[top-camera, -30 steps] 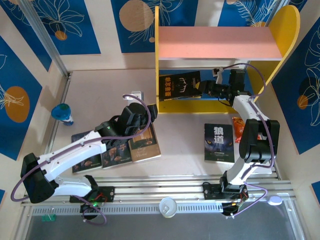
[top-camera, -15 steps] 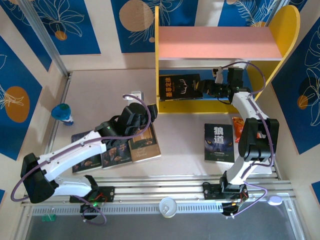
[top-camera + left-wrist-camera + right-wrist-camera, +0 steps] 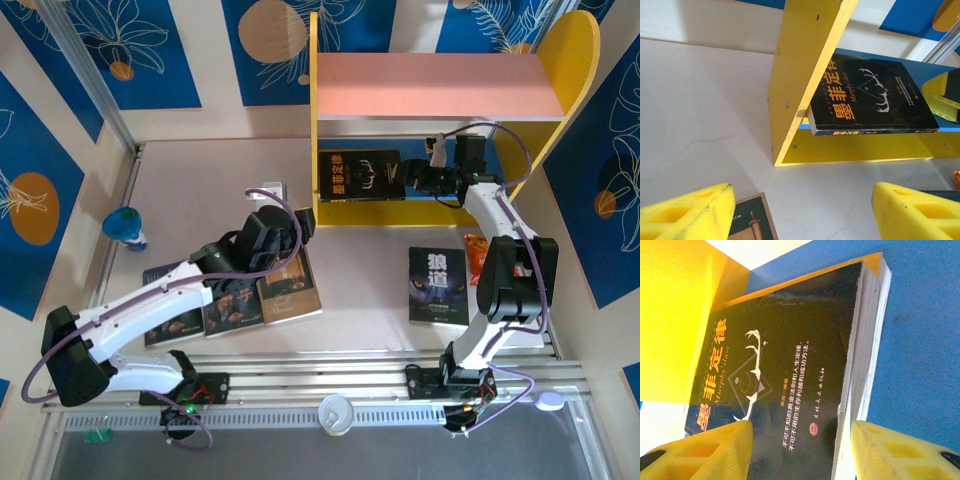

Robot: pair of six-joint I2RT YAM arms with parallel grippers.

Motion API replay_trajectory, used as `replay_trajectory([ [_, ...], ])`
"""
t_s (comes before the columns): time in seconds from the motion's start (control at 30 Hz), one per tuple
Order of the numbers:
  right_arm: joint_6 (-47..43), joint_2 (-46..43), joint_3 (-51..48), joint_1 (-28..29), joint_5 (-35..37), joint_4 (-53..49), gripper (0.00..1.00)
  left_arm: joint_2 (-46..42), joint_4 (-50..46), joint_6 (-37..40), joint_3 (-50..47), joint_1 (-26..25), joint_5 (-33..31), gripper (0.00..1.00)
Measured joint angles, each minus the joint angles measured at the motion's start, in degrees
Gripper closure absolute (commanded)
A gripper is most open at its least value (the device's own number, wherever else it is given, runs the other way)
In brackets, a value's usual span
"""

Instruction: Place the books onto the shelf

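A two-tier wooden shelf is standing at the far side of the tabletop. It has yellow sides, a pink upper board and a blue lower board. The black antler book is lying flat on another book on the blue lower board, its left end sitting against the shelf's left yellow side.

The right end effector is reaching in under the pink board at that book's right edge. In the right wrist view its yellow fingers are standing apart, one over the cover and one over the blue board. The book's page edge is lying between them, and they seem not to be gripping it, though contact is hard to judge from this angle.

The left end effector is hovering over the tabletop near the shelf's left foot, jaws spread wide with nothing between them.

Near the left arm, three books are lying side by side on the tabletop: the brown book, a dark paperback and a second dark paperback. The wolf-face book is lying in front of the shelf, with an orange snack packet just beside it.
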Motion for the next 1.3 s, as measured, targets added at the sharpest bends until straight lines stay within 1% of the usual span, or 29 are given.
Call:
replay_trajectory([
  [0.53,0.02,0.07,1.09,1.44,1.6,-1.31,0.46,0.0,-0.02,0.0,0.0,0.0,0.0,0.28],
  [1.3,0.11,2.91,4.92,2.1,3.04,-2.95,0.46,0.0,-0.02,0.0,0.0,0.11,0.0,0.27],
])
